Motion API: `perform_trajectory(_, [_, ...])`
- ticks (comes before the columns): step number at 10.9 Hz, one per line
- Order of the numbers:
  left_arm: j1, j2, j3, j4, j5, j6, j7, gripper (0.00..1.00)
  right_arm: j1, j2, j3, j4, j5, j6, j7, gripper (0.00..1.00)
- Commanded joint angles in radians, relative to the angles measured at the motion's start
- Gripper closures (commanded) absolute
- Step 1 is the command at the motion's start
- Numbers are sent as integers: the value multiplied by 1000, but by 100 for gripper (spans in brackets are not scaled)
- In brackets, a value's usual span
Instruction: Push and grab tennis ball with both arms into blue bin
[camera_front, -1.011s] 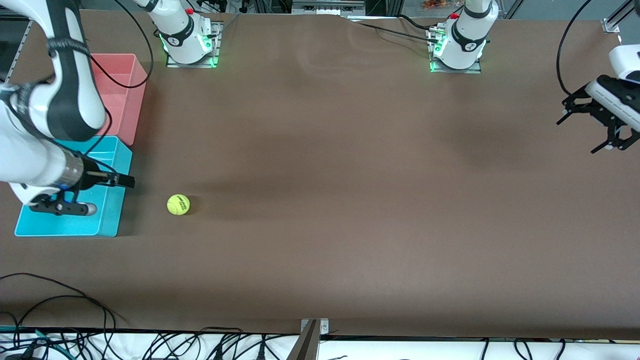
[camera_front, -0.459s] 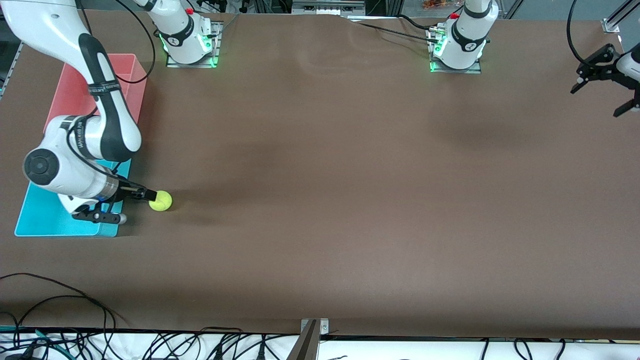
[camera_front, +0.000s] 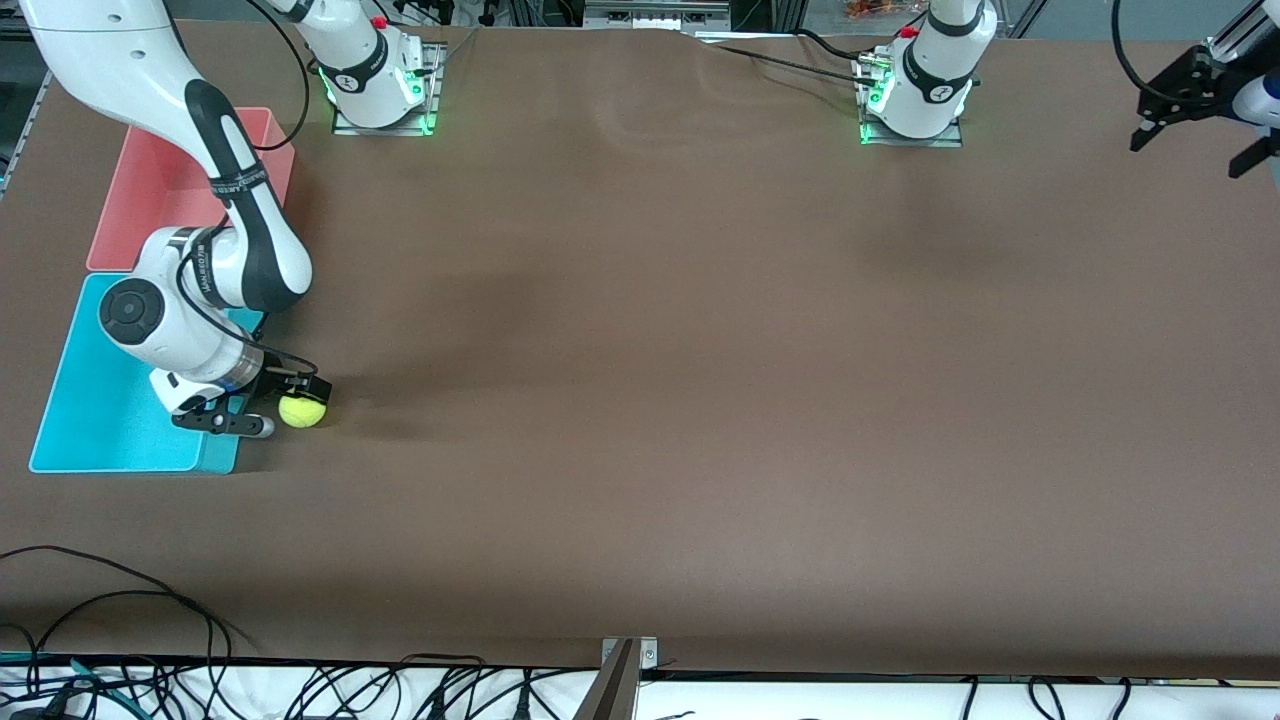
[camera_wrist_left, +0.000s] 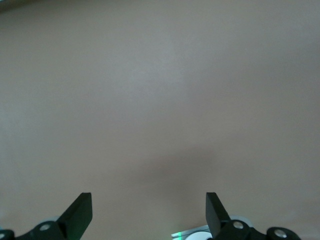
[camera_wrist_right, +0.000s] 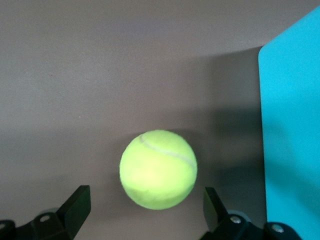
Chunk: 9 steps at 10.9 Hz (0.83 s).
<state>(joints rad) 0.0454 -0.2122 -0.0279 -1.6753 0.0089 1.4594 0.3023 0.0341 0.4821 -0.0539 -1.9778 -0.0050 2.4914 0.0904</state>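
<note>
Right wrist view: tennis ball (camera_wrist_right: 158, 169) lies below the right gripper's (camera_wrist_right: 145, 212) wide jaws.

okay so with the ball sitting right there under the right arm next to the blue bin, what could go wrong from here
1. The tennis ball lies loose on the table just below the open jaws of the right gripper; an off-centre close could squirt it away.
2. The blue bin is right beside the ball, so the jaws might clip its wall.
3. The left gripper waits, open, over the table's corner at its own end, too distant to stop a rolling ball.
</note>
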Motion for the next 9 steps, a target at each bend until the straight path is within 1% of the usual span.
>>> perform_trajectory(1, [7, 22, -21, 75, 23, -66, -123, 0, 4, 15, -1, -24, -21, 93, -12, 0])
perform_trajectory(2, [7, 27, -20, 80, 20, -73, -135, 0, 3, 32, -3, -30, -54, 133, -15, 0])
perform_trajectory(4, [-5, 36, -12, 81, 22, -92, -187, 0, -5, 53, -6, -27, -76, 184, -21, 0])
perform_trajectory(6, [-10, 82, -21, 124, 23, -100, -189, 0, -5, 66, -6, -26, -81, 204, -21, 0])
perform_trajectory(8, [-9, 91, -15, 137, 20, -100, -184, 0, -5, 79, -7, -26, -85, 230, -21, 2])
perform_trajectory(9, [-6, 118, -17, 149, 20, -100, -186, 0, -7, 79, -7, -27, -85, 233, -21, 41])
